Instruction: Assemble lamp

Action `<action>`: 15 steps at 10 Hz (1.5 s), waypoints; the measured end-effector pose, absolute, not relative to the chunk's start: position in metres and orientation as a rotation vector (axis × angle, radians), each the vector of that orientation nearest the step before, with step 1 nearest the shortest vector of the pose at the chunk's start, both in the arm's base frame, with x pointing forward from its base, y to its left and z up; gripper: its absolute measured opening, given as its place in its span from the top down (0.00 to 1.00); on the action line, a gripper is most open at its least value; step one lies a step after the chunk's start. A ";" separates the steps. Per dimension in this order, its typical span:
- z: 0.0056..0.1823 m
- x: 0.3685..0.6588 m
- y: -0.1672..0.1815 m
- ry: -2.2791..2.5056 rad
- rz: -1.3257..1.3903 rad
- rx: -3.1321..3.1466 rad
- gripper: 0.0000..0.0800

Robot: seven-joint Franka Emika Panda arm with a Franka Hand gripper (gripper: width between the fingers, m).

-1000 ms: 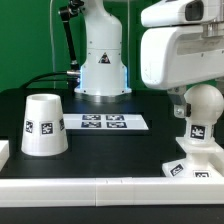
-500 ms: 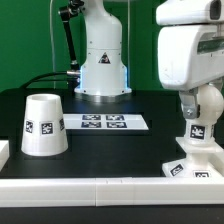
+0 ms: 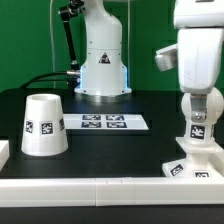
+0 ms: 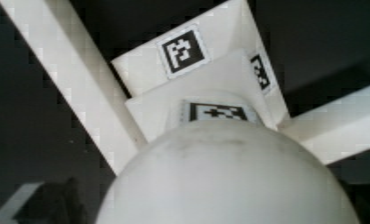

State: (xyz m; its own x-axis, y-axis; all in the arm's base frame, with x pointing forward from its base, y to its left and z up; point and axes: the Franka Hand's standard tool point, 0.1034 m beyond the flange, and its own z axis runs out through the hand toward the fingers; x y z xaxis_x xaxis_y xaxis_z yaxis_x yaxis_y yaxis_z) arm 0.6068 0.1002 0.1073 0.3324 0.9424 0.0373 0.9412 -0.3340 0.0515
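Observation:
The round white bulb (image 3: 204,108) stands upright on the square sloped base (image 3: 196,160) at the exterior view's right, near the front rail. My gripper (image 3: 203,102) comes straight down over the bulb and is shut on its round head. One finger shows in front of the bulb. In the wrist view the bulb (image 4: 208,175) fills the near part of the picture, with the tagged base (image 4: 185,70) below it. The cone shade (image 3: 43,125) stands alone, wide end down, at the exterior view's left.
The marker board (image 3: 103,122) lies flat in the middle, in front of the arm's pedestal (image 3: 100,60). A white rail (image 3: 100,188) runs along the front edge and shows in the wrist view (image 4: 75,90). A white block (image 3: 3,152) sits at the far left edge.
The arm's hand has turned above the bulb, so its body now looks narrower and sits further to the exterior view's right. The bulb, base and shade have stayed in place.

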 end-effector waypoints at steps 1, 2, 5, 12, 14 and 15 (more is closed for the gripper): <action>0.107 0.607 0.099 1.822 0.093 2.532 0.16; 0.107 0.607 0.099 1.813 0.093 2.538 0.16; 0.107 0.607 0.098 1.783 0.094 2.561 0.28; 0.107 0.612 0.099 0.875 0.204 3.018 0.28; 0.108 0.614 0.099 0.670 0.222 3.076 0.28; 0.108 0.614 0.099 0.593 0.222 3.095 0.28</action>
